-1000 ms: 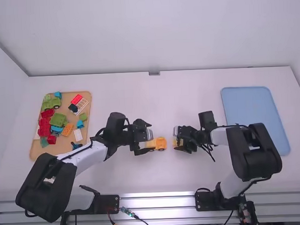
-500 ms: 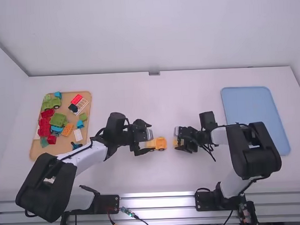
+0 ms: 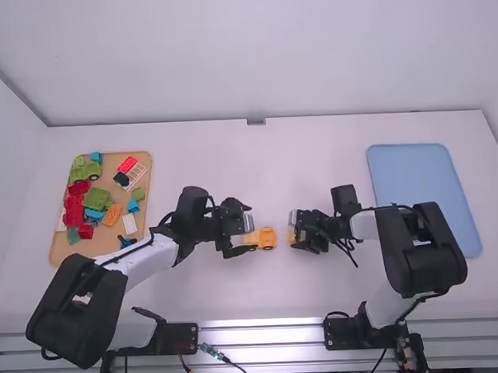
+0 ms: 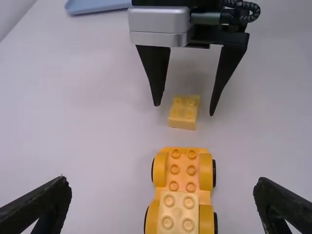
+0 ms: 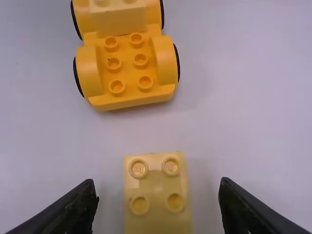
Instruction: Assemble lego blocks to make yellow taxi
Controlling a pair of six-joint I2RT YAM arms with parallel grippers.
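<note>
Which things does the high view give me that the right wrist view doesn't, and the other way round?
High view: left gripper, tan tray of mixed blocks, blue tray.
Right wrist view: individual studs, six bare at the near end of the wheeled base and four on the loose yellow block.
Both: that base, that block, the right gripper.
</note>
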